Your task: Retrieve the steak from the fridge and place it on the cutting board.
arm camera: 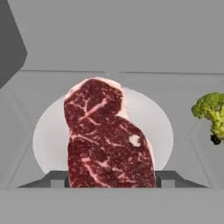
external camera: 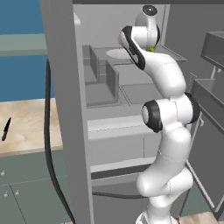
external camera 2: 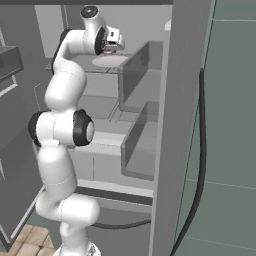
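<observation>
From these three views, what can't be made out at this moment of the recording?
- Fingers: in the hand view the steak covers their tips, so whether they grip it is unclear.
- Plate: its centre lies under the steak.
- Broccoli: cut off by the hand view's right edge.
- Steak in the right base view: a small reddish speck at the hand, mostly hidden by the wrist.

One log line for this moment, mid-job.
stage: picking steak in fridge | gripper: fingertips either side of steak, grip unconfirmed | steak over white plate | broccoli beside plate
</observation>
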Motion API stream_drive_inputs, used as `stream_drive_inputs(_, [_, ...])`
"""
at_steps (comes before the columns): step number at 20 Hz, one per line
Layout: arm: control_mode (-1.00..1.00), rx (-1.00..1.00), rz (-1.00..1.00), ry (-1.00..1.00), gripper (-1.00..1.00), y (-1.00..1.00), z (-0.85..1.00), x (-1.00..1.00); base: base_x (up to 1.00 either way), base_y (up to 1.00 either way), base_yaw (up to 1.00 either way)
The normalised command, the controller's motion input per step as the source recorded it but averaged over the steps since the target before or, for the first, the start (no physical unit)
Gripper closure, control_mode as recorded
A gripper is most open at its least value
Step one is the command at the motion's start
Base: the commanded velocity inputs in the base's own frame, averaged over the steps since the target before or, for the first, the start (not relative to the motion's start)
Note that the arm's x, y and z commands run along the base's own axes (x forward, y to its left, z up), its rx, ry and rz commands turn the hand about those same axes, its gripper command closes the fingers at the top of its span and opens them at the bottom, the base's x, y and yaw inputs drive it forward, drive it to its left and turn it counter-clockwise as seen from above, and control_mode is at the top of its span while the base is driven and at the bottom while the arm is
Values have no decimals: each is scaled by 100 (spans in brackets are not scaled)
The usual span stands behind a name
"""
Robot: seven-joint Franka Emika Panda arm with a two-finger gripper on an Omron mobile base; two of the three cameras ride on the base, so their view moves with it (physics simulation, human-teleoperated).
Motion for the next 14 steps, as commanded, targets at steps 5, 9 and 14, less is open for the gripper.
stream_drive_inputs(5, [-100, 0, 0, 0, 100, 0, -10, -44, 0, 0, 0])
stream_drive_inputs(9, [-100, 0, 0, 0, 100, 0, -13, -65, 0, 0, 0])
stream_drive_inputs(14, [-100, 0, 0, 0, 100, 0, -8, -70, 0, 0, 0])
